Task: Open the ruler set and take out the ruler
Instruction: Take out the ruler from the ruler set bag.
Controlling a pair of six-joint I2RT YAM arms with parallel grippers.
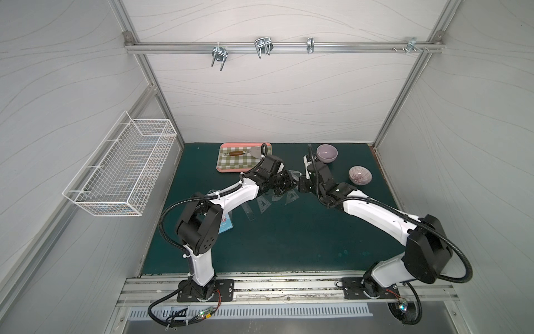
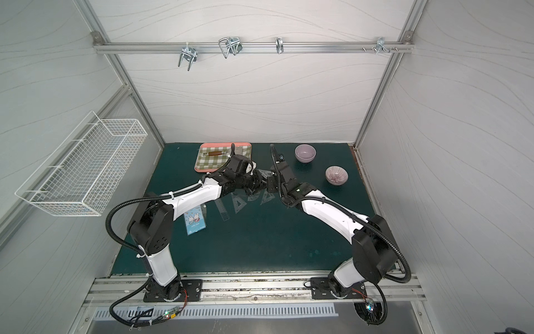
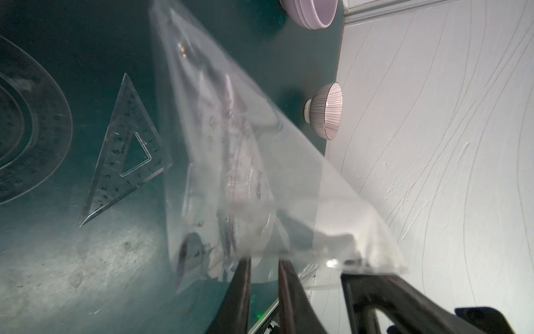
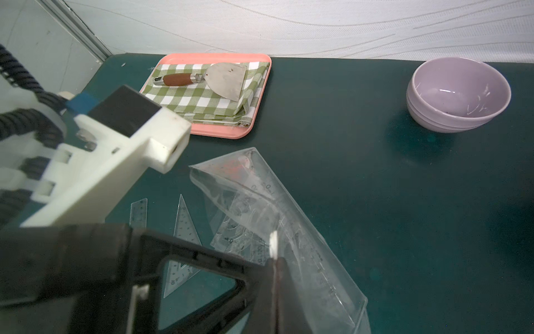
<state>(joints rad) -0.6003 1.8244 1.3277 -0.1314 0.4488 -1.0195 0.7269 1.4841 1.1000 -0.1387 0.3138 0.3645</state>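
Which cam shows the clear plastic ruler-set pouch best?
Right wrist: the clear plastic ruler-set pouch is sharp, nearly whole, and pinched by the right end effector. Left wrist shows it large but blurred; both top views show only a small sliver.

Robot lab cell: alu frame, white panel walls.

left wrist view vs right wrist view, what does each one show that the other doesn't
Only the left wrist view shows the striped bowl. Only the right wrist view shows the pink tray with its checked cloth and scraper, plus the straight ruler lying on the green mat. Both show the clear bag, a set square lying on the mat, and the lavender bowl.
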